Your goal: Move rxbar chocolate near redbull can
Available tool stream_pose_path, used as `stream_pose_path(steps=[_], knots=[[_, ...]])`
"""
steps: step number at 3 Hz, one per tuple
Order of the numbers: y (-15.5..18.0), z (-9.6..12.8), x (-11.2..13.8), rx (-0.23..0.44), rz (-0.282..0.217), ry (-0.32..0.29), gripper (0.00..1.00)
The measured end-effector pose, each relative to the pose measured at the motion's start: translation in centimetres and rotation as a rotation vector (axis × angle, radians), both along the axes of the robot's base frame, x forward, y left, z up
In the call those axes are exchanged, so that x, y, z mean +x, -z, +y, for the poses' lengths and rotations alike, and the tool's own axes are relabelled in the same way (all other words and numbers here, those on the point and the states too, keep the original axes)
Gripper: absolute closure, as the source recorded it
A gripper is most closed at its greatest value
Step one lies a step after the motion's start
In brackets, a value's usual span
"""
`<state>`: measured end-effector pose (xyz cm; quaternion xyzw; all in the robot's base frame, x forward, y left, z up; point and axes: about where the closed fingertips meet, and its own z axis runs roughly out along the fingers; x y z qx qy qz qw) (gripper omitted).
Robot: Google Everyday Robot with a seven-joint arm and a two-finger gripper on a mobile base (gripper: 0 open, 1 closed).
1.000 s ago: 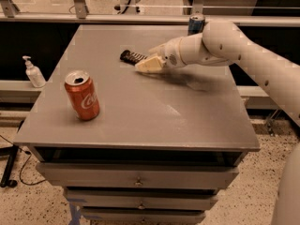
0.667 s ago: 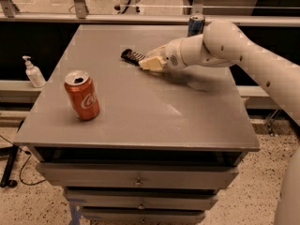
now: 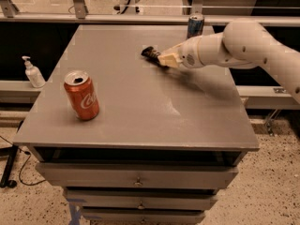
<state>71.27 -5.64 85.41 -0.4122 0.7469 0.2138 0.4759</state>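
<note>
The rxbar chocolate [image 3: 149, 53] is a small black bar sticking out to the left of my gripper [image 3: 161, 59], which is shut on its right end. The bar is held just above the grey table top [image 3: 140, 111], in the back half, a little right of the middle. The redbull can [image 3: 195, 26], blue and silver, stands upright at the table's back edge, to the right of the bar and behind my arm [image 3: 234, 48]. A gap of about a can's height lies between the bar and the can.
An orange-red Coca-Cola can [image 3: 82, 95] stands upright, opened, at the front left of the table. A white pump bottle [image 3: 33, 72] sits on a ledge left of the table. Drawers [image 3: 136, 179] are below the table's front edge.
My gripper has carried the black bar to the right and slightly toward the back, closer to the redbull can. Both cans have stayed where they were.
</note>
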Motion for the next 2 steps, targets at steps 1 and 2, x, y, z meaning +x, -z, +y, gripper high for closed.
stream_pose_path(steps=[1,2], knots=[[-1.4,-5.1,-1.4,-0.041,-0.019,0.108,1.0],[-1.9,-9.8,-3.2,-0.081,-0.016,0.207,1.0]])
